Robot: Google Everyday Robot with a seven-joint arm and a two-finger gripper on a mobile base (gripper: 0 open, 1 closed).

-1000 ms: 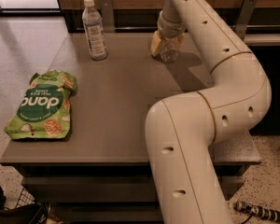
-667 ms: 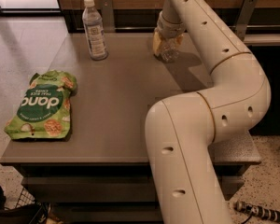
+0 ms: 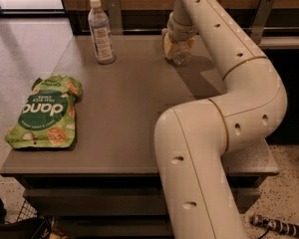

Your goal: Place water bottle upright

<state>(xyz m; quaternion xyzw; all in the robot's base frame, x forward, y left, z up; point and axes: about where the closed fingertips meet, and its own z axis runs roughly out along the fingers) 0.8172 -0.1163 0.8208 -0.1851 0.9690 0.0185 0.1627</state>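
Grey table, far side: small clear ribbed plastic water bottle stands upright directly beneath my gripper.
Gripper aside, nothing has shifted this past second; whether the small bottle is clamped or released, I cannot tell. Taller bluish labelled bottle stands well left.

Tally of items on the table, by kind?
Bottles: 2 (small water bottle at the gripper, at the back of the table; taller labelled bottle at back left)
Snack bags: 1 (green bag, left side)
Total: 3
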